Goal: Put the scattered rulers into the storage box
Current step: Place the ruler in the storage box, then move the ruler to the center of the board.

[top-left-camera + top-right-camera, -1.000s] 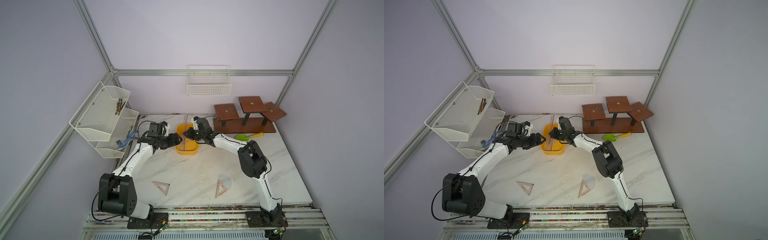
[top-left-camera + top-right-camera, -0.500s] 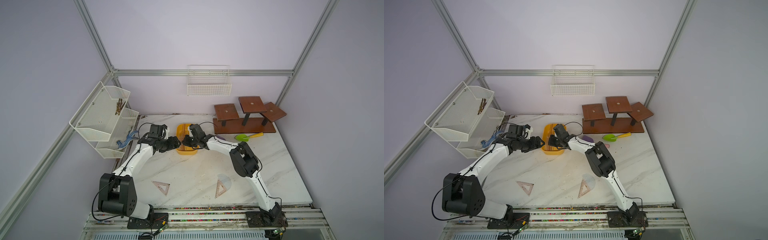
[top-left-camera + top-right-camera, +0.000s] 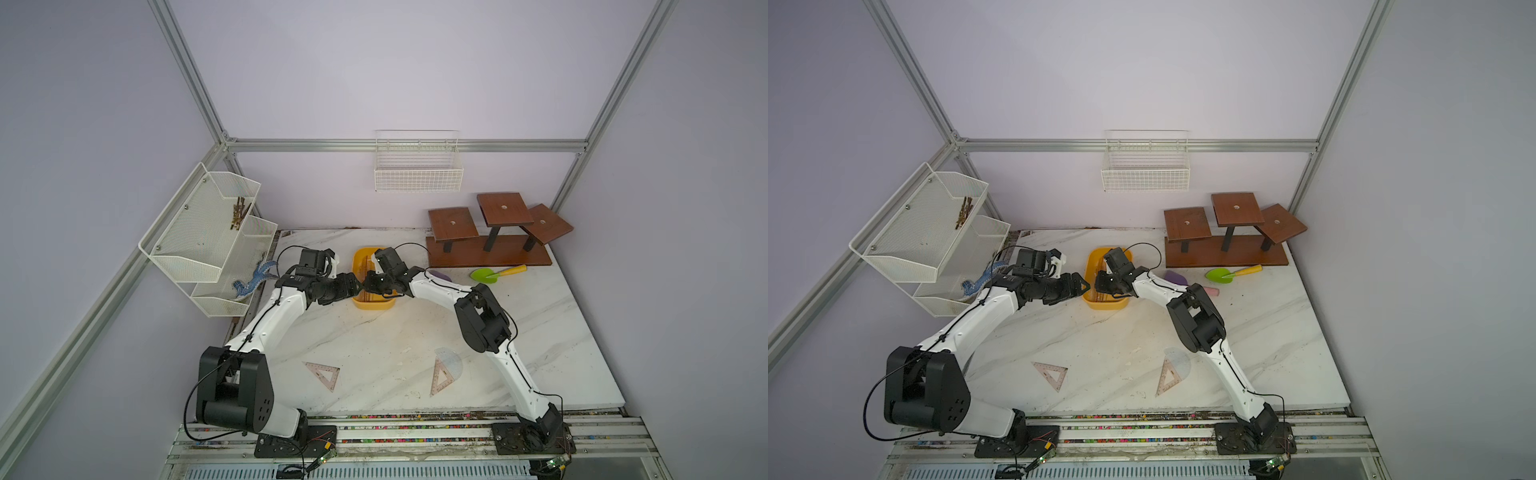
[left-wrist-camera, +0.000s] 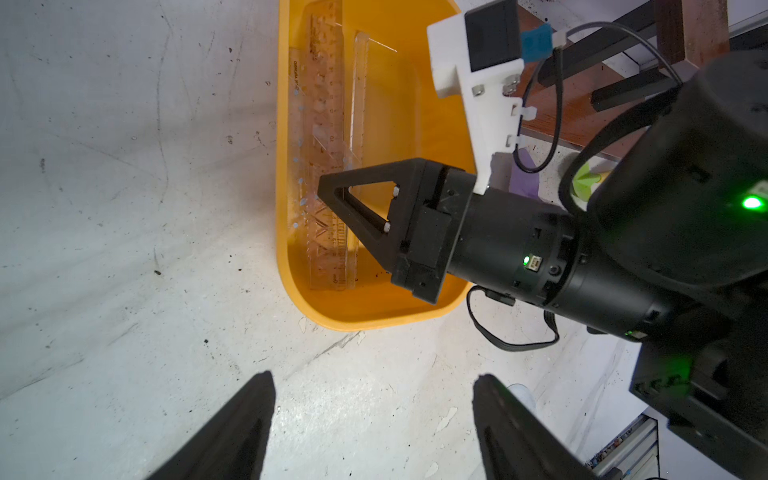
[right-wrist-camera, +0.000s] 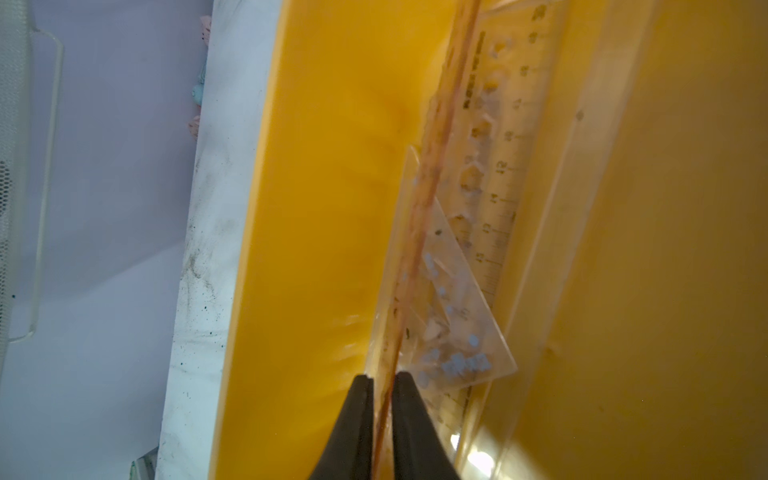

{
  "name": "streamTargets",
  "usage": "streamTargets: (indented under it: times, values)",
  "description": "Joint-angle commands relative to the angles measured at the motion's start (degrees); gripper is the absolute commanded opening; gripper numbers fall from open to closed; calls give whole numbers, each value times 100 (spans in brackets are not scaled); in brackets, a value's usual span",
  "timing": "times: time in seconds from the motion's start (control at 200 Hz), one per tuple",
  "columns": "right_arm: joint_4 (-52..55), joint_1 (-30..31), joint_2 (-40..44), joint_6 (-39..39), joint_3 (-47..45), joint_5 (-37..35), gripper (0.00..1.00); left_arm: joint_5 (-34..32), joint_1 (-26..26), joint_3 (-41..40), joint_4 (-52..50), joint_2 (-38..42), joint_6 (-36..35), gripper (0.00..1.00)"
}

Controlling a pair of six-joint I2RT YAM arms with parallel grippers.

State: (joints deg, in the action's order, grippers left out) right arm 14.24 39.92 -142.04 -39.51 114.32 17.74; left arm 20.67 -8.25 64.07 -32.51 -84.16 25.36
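Note:
The yellow storage box (image 3: 374,305) (image 3: 1105,303) stands at the back middle of the table, with several rulers (image 4: 328,124) lying in it. My right gripper (image 3: 370,286) (image 3: 1099,284) (image 5: 381,378) reaches into the box. Its jaws stand a little apart around a pinkish ruler (image 5: 436,166) seen edge-on, with a gap on each side. Beside that lie a clear stencil ruler (image 5: 498,145) and a set square (image 5: 453,311). My left gripper (image 3: 355,286) (image 4: 374,382) hovers open and empty just outside the box's near left. Two set squares (image 3: 322,374) (image 3: 441,377) and a protractor (image 3: 453,359) lie near the front.
A brown wooden stand (image 3: 490,249) sits at the back right, with a green shovel (image 3: 484,274) and a purple shovel (image 3: 438,275) before it. A white mesh shelf (image 3: 208,241) hangs on the left wall, a wire basket (image 3: 417,170) on the back wall.
My right gripper has swung left and down into the box with the pinkish ruler, and its jaws have parted slightly. The left arm has hardly moved.

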Motion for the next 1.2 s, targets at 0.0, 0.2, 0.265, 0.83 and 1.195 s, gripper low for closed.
streamTargets:
  times: [0.0, 0.2, 0.265, 0.83, 1.195]
  values:
    - [213, -18, -44, 155, 142, 72, 21, 105, 41, -7, 114, 54, -67, 78]
    - [444, -97, 100, 377, 297, 113, 29, 148, 44, -8, 131, 49, -50, 78]
    - [544, -132, 188, 489, 403, 159, 32, 170, 47, -5, 140, 58, -45, 78]
    - [570, -85, 5004, 1325, -4676, -1113, 48, 563, -1524, -866, 691, 462, 466, 87]
    - [789, 627, 8380, -109, -8549, -1215, 43, 1186, -2491, -1807, 1757, 25, 922, 88]
